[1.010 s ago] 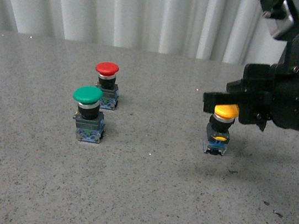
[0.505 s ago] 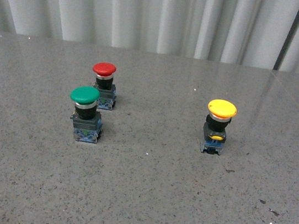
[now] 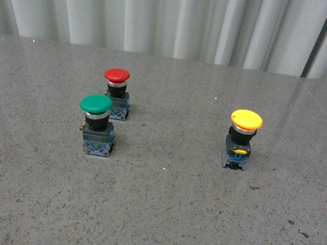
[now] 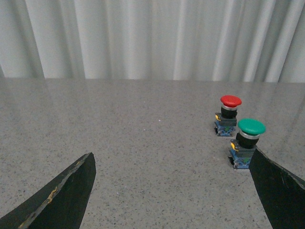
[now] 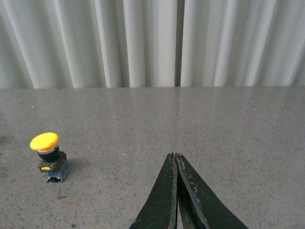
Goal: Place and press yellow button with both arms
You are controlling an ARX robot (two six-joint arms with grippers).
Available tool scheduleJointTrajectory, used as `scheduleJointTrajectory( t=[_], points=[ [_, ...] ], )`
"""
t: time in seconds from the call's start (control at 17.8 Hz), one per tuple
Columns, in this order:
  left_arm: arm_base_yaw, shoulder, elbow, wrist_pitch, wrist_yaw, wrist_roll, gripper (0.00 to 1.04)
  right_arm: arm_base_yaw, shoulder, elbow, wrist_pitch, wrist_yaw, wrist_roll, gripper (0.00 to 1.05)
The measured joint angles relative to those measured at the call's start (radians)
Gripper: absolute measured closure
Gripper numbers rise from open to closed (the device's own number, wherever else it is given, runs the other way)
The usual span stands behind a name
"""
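Looking across the surface (image 3: 156, 219), we see a wide slab of grey speckled stone, faintly glossy, with pleated white curtain (image 3: 166, 13) behind it. No arm shows in the front view.

From the wrist views we read our two pincers. The left pincer (image 4: 171, 191) has its black, scuffed, wedge-shaped fingers spread wide apart, with nothing between them. The right pincer (image 5: 175, 191) has its fingers pressed together into one thin point, holding nothing.

The yellow button (image 3: 241, 139) stands upright and free on the right part of the surface, well apart from the green button (image 3: 96, 124) and the red button (image 3: 116, 92), which stand near each other on the left. Each has a smooth domed plastic cap, a silver collar, a boxy black body and a blue-grey base.

We judge the pressing done, since a pincer was down at the yellow button's cap earlier. Now neither pincer is near its cap.
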Motion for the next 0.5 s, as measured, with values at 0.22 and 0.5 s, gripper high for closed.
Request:
scheduleJointTrajectory(
  t=[0.22, 0.5],
  points=[
    [0.0, 0.0, 0.0, 0.0, 0.0, 0.0, 0.07, 0.0, -0.023, -0.016, -0.017, 0.0, 0.0, 1.03],
    [0.0, 0.0, 0.0, 0.0, 0.0, 0.0, 0.07, 0.0, -0.076, -0.032, -0.05, 0.0, 0.0, 1.03]
  ],
)
